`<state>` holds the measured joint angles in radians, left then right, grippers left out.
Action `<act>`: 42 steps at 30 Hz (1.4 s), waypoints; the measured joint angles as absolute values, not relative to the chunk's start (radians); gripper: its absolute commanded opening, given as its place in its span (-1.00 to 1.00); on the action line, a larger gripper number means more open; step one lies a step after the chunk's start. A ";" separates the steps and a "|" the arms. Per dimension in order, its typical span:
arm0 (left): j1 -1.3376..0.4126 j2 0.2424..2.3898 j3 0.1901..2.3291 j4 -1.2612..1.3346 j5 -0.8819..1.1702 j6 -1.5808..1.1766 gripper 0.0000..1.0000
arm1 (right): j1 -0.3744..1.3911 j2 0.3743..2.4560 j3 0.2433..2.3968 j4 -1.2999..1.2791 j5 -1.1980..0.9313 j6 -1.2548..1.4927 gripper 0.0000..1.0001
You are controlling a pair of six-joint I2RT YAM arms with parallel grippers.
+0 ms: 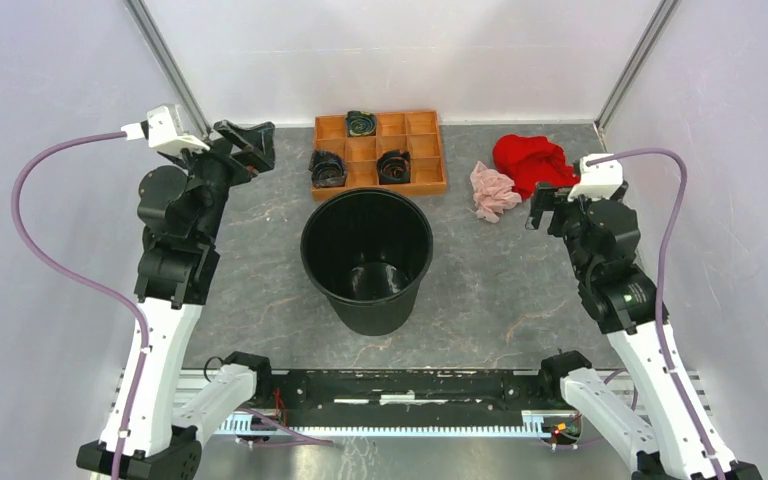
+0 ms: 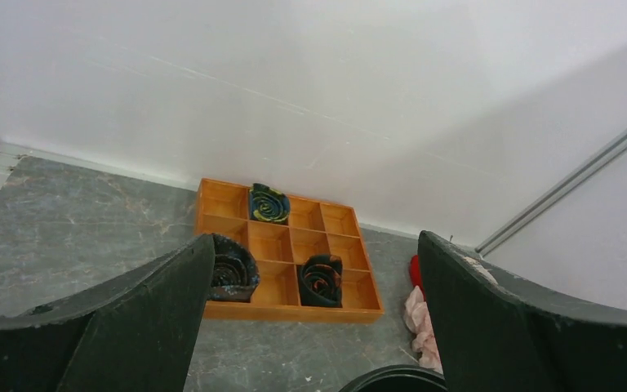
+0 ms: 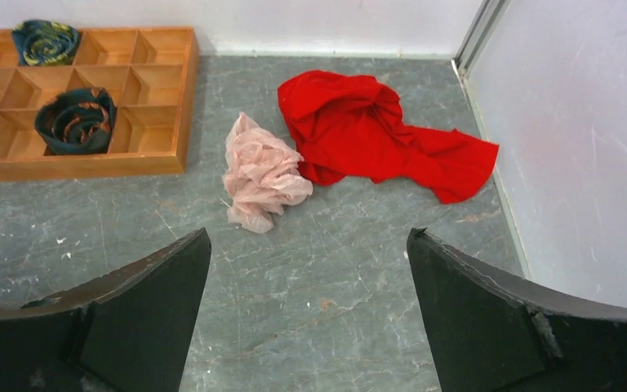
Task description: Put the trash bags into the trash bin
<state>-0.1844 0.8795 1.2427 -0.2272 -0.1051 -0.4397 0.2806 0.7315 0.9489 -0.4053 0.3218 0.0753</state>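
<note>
Two pincers, both with jaws spread wide and gripping nothing. The left pincer (image 1: 248, 145) hangs at the far left of the desk (image 1: 490, 300), just beside the left end of the orange tray (image 1: 430, 186). The tray lies flat against the back wall. It holds three dark rolled items: one (image 1: 361, 123) in the far row, second cell from the left, one (image 1: 327, 168) at the near-left corner bulging over the tray's edge, and one (image 1: 395, 165) toward the near side, third column. The trash bin (image 1: 365, 300) stands upright mid-desk, just in front of the tray, with its mouth facing up. The trash bag (image 1: 493, 190) is crumpled into a pale pink wad on the desk right of the tray, apart from the bin and outside it. Its right side is up against the red cloth (image 1: 532, 162), which lies bunched near the back right corner. The right pincer (image 3: 308, 237) hovers above the desk on the near side of the bag and cloth, apart from both, with its fingers (image 3: 155, 286) framing bare desk.
</note>
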 measured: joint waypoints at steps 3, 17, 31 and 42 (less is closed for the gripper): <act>-0.184 0.894 1.228 -0.214 -0.116 -0.429 0.99 | 0.273 0.757 0.931 -0.398 0.320 0.085 0.96; -0.179 0.905 1.179 -0.140 -0.130 -0.373 1.00 | 0.265 1.017 0.817 -0.192 0.258 0.143 0.96; -0.200 0.894 1.157 -0.113 -0.141 -0.347 1.00 | 0.162 1.583 0.958 0.032 0.153 0.205 0.96; -0.216 0.891 1.150 -0.098 -0.147 -0.342 1.00 | 0.104 1.752 0.996 0.095 0.015 0.213 0.37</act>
<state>-0.2165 0.8906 1.1503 -0.0978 -0.1474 -0.3424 0.1040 1.7523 0.9958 0.0948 0.0147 0.2134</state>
